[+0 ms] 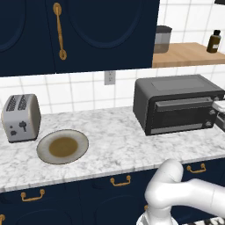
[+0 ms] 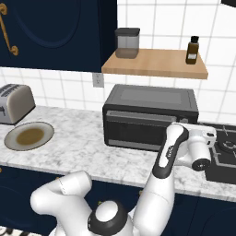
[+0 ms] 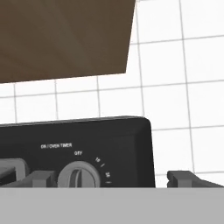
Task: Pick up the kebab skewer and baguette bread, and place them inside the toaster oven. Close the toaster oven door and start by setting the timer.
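Note:
The toaster oven (image 1: 178, 105) stands on the marble counter, and it also appears in the right base view (image 2: 150, 115). Its door (image 1: 182, 116) is shut, with the bar handle (image 1: 182, 103) along the top. My gripper (image 3: 113, 178) is open just in front of the oven's right-hand knob column. The timer knob (image 3: 78, 176) lies between the two finger tips, nearer the left one, its ridge pointing up at the OFF mark. The white hand (image 2: 203, 140) hovers at the oven's right end. The kebab skewer and baguette bread are out of view.
A grey plate (image 1: 62, 146) with a brownish centre lies at the left, beside a silver toaster (image 1: 21, 117). A wooden shelf (image 2: 154, 63) above the oven holds a canister (image 2: 126, 43) and a brown bottle (image 2: 192, 50). A stove (image 2: 226, 159) borders the oven's right.

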Motion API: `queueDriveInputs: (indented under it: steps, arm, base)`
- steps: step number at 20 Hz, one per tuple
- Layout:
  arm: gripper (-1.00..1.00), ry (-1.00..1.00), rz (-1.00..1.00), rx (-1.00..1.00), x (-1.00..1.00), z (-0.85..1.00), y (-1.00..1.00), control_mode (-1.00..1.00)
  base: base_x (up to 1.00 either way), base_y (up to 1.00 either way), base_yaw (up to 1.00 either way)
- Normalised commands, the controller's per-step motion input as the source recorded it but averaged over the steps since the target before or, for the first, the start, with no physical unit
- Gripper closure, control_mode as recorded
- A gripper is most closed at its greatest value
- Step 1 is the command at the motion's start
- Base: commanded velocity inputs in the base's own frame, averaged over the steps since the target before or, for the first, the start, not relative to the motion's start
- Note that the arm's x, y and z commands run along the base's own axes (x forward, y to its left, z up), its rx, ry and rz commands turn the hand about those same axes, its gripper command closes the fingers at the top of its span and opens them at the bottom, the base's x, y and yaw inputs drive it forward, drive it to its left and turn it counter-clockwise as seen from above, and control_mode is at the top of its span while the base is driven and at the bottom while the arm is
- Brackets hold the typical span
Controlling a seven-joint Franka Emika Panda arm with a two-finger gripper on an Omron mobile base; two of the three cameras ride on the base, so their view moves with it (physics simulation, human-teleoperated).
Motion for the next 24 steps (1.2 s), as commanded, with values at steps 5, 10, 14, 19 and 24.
queueDriveInputs:
  steps: [5,10,14,19,24]
  arm:
    - [-1.0,-0.01,0.0,0.0,0.07,0.0,-0.04,-1.0]
    - [-1.0,-0.03,0.0,0.0,0.0,0.0,-0.15,-1.0]
    - [-1.0,-0.01,0.0,0.0,0.05,0.0,-0.1,-1.0]
    - [1.0,0.0,0.0,0.0,0.21,0.0,-0.02,-1.0]
    - [1.0,-0.04,0.0,-0.03,0.04,0.0,0.0,-1.0]
  base:
    - [0.0,0.0,0.0]
    - [0.0,0.0,0.0]
    - [0.0,0.0,0.0]
    - [0.0,0.0,0.0]
    - [0.0,0.0,0.0]
